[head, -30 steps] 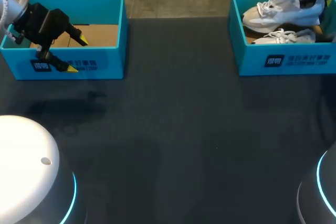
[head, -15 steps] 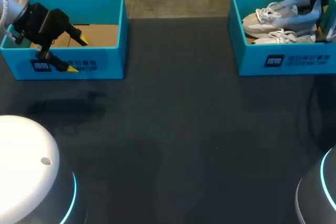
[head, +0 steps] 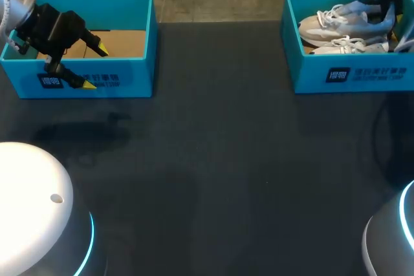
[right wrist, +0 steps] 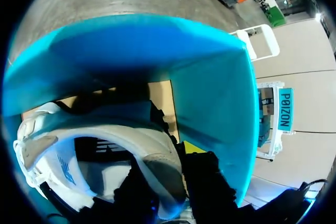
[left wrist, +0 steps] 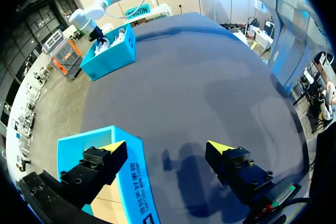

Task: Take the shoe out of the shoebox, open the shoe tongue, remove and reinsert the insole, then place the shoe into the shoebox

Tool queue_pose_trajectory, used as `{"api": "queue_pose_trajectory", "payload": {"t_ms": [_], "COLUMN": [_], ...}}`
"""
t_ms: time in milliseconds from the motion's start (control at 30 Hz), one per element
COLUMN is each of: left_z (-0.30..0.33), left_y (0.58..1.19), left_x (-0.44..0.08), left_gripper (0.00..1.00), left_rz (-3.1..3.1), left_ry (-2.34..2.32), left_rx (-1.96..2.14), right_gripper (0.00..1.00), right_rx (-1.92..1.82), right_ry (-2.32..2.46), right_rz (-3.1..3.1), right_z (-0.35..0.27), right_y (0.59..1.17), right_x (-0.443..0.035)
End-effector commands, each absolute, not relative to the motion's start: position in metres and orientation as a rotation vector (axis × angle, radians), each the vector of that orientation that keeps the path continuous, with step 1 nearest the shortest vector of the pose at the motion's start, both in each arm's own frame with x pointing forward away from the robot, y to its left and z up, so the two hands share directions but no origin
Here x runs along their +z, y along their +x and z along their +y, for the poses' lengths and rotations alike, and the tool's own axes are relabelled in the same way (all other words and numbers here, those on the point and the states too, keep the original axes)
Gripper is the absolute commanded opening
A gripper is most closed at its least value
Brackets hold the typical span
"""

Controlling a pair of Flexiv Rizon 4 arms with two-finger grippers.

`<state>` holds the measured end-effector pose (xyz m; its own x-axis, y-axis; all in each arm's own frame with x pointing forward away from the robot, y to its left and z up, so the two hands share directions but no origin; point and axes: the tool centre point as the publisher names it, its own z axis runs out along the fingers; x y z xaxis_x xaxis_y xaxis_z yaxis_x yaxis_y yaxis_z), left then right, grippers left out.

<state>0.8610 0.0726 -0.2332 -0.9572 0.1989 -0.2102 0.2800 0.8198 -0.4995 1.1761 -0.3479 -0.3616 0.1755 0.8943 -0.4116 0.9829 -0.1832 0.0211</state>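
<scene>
On the dark table (head: 213, 159), your right gripper (right wrist: 176, 156) clamps the shoe (head: 336, 21) by its heel inside the right box (head: 349, 75), lower than a second ago; your left gripper (head: 94, 64) stays spread astride the left box (head: 97, 1) wall

Legible txt: POIZON, on a sign. Left shoebox (head: 139, 63), upper left of frame: white logo (head: 50, 81) + print line (head: 108, 82) on front wall, too small to read. Right shoebox (head: 304, 75), upper right: matching logo mark (head: 337, 75) + print, likewise unreadable.
</scene>
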Motion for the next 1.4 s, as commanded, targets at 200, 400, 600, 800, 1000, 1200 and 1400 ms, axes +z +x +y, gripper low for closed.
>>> {"api": "queue_pose_trajectory", "payload": {"t_ms": [200, 400, 600, 800, 1000, 1200, 1400], "left_z": [0.072, 0.072, 0.072, 0.072, 0.072, 0.072, 0.072], "left_y": [0.862, 0.862, 0.862, 0.862, 0.862, 0.862, 0.862], "left_x": [-0.233, -0.233, -0.233, -0.233, -0.233, -0.233, -0.233], "left_gripper": [1.00, 1.00, 1.00, 1.00, 1.00, 1.00, 1.00], "left_rz": [2.857, 2.857, 2.857, 2.857, 2.857, 2.857, 2.857], "left_ry": [0.379, 0.379, 0.379, 0.379, 0.379, 0.379, 0.379], "left_rx": [-0.812, -0.812, -0.812, -0.812, -0.812, -0.812, -0.812], "right_gripper": [1.00, 1.00, 1.00, 1.00, 1.00, 1.00, 1.00], "right_rx": [-0.450, -0.402, -0.339, -0.269, -0.119, -0.063, -0.063], "right_ry": [2.198, 2.178, 2.114, 2.096, 2.062, 2.044, 2.044], "right_rz": [1.790, 1.840, 1.931, 1.996, 2.060, 2.113, 2.113], "right_z": [-0.345, -0.336, -0.321, -0.311, -0.298, -0.293, -0.293], "right_y": [1.182, 1.171, 1.152, 1.130, 1.110, 1.104, 1.104], "right_x": [-0.352, -0.332, -0.313, -0.292, -0.265, -0.258, -0.258]}}
